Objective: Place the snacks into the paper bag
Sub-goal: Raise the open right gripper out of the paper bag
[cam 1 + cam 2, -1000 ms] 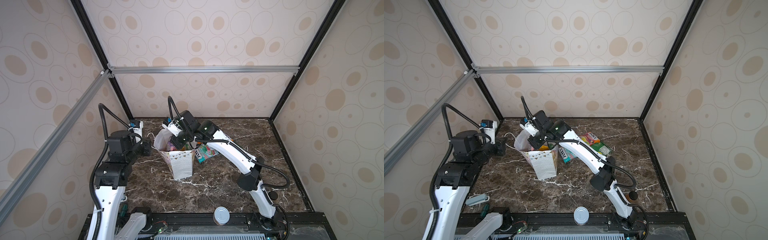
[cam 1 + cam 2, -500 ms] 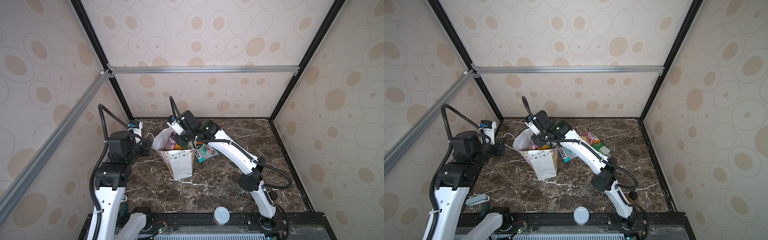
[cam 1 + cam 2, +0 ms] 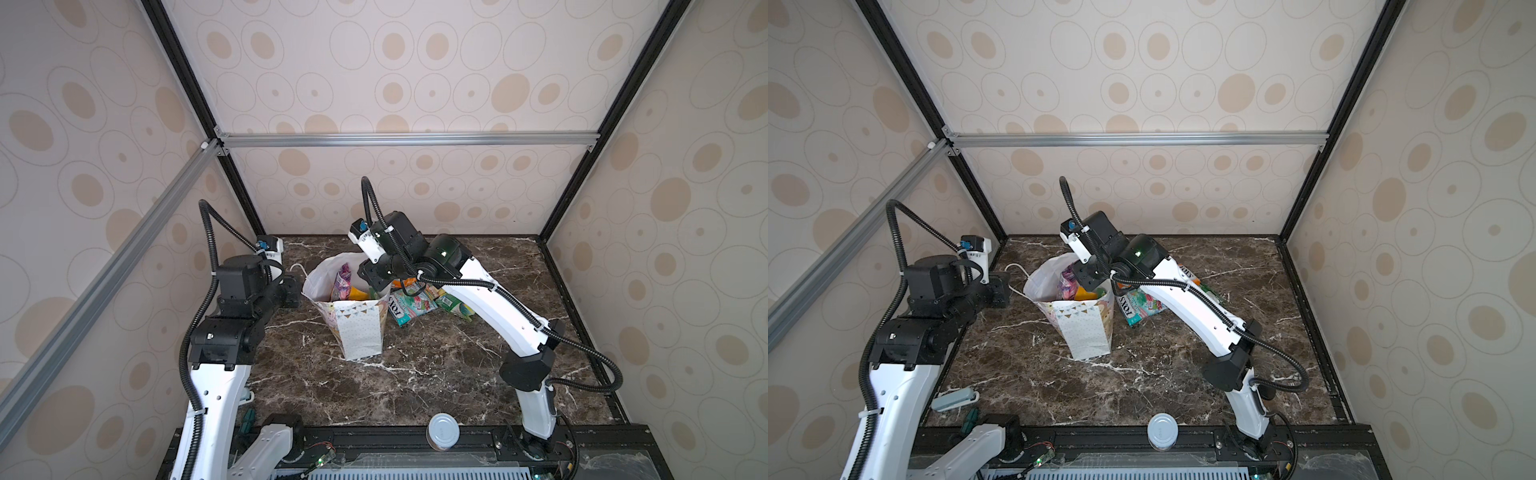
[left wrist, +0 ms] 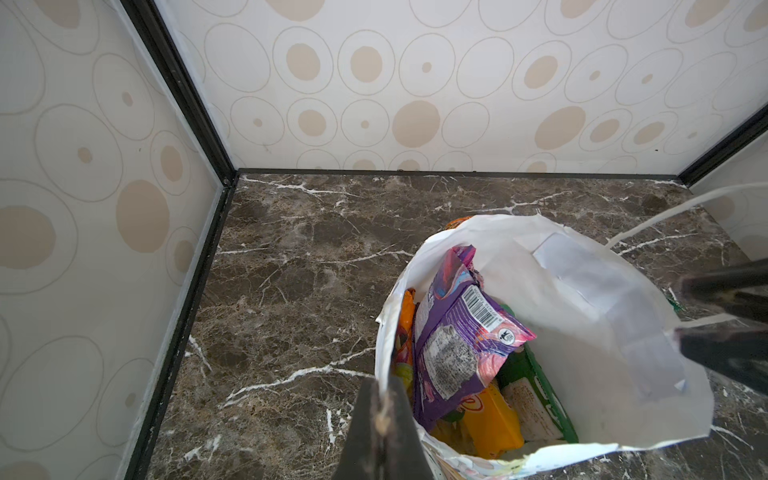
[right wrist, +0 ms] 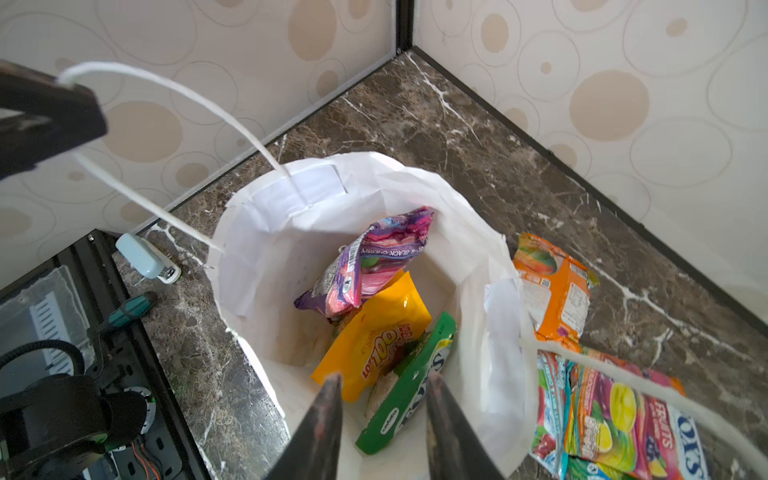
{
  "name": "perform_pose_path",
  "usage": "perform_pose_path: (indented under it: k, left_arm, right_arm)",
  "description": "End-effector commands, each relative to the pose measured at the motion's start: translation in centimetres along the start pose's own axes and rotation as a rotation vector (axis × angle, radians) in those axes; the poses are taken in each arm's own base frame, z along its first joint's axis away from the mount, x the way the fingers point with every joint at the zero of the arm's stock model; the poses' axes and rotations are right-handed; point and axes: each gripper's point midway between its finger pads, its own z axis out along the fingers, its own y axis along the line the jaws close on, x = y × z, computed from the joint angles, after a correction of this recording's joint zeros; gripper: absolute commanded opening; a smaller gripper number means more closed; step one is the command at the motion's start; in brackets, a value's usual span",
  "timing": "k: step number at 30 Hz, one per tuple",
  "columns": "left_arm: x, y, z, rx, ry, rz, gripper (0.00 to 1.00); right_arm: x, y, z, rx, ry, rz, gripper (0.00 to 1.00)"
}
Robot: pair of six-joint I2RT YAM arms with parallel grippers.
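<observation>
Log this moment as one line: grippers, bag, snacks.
left gripper: shut on paper bag | right gripper: open above bag mouth | in bag: purple packet, yellow packet, green packet | outside: orange packet, FOX'S packets

Bright, even light; wrist views blurred up close.

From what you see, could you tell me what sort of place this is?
Probably a robot test booth: patterned panels on a metal frame enclose a marble table, left arm and right arm.
</observation>
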Motion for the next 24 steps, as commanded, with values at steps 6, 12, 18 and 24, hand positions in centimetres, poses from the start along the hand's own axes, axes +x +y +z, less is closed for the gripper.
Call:
perform_pose_path:
  k: [6, 12, 18, 24]
  left_arm:
    - [-2.5, -1.5, -2.4, 0.083, -0.134, -0.007, 0.00]
    - [-1.6, -1.9, -2.4, 0.108, -0.114, 0.001, 0.00]
    - [-0.7, -1.8, -2.2, 0.107, -0.106, 0.003, 0.00]
    - [-0.5, -1.6, -2.4, 0.094, -0.113, 0.008, 0.00]
  right_arm:
    - [0.8, 2.1, 3.0, 0.061, 0.035, 0.102, 0.53]
    - [1.6, 1.3, 5.4, 0.150, 0.045, 0.163, 0.56]
    - [2.3, 1.7, 7.4, 0.129, 0.063, 0.168, 0.59]
    - [3.1, 1.9, 9.4, 0.098, 0.093, 0.183, 0.58]
